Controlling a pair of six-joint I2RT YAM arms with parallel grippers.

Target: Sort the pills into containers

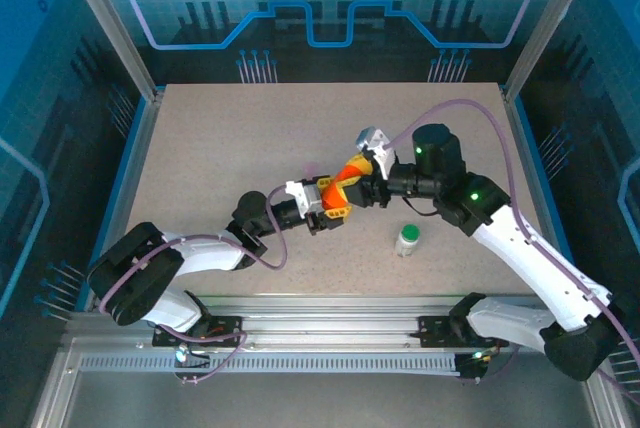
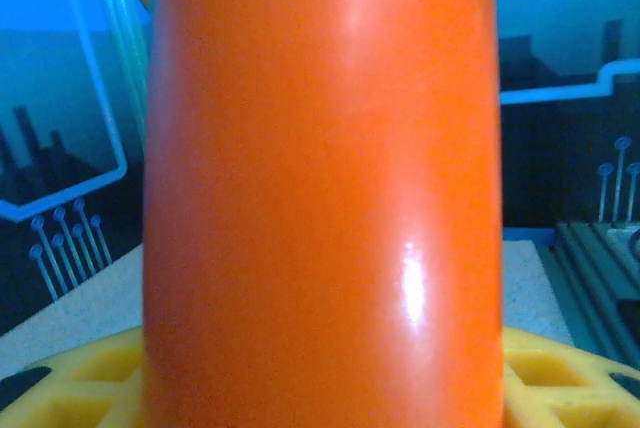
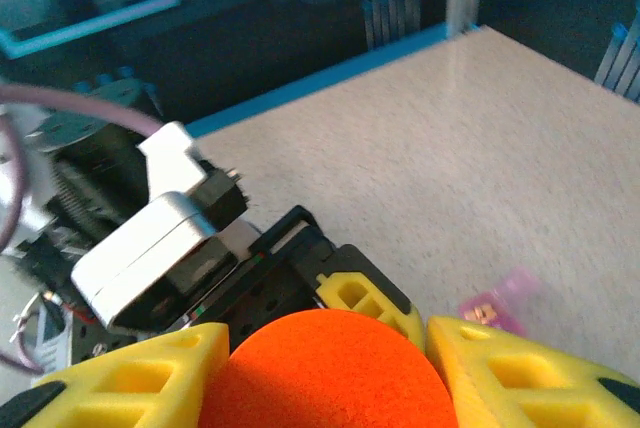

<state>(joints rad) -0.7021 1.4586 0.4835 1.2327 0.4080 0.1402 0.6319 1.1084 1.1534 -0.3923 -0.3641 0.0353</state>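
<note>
While both jaws clamp the orange bottle (image 2: 320,188), pink pill box (image 3: 498,303) just beside (on table (image 1: 250,128))

Pill box (image 3: 497,300) lies behind (and left of) the standing bottle (image 1: 408,239).

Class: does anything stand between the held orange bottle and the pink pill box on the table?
The left gripper's upper finger does. The pill box lies on bare table just beyond the orange bottle; the green-capped bottle stands apart, nearer the arm bases.
</note>
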